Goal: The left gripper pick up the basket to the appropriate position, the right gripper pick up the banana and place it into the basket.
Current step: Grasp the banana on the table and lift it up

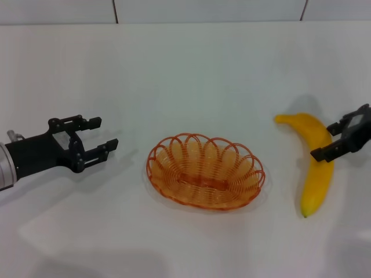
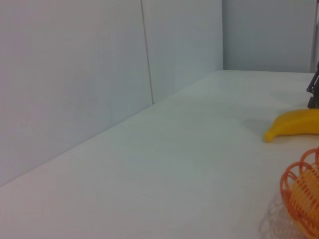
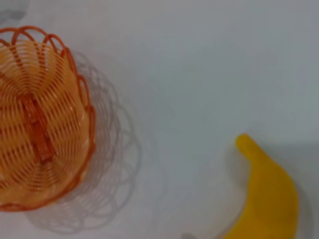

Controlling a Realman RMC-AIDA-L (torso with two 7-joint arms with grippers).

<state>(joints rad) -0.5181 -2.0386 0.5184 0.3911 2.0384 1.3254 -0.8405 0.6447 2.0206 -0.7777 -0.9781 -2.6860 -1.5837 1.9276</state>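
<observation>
The black two-fingered left gripper hovers over the white table with its fingers partly open, holding nothing, pointing toward the shallow oval basket of orange wire, which sits apart from it at the middle of the table. The black right gripper is at the far right, directly over the middle of the long curved yellow banana; whether its fingers touch or grip it I cannot tell. The banana lies on the table just right of the basket, apart from it.
</observation>
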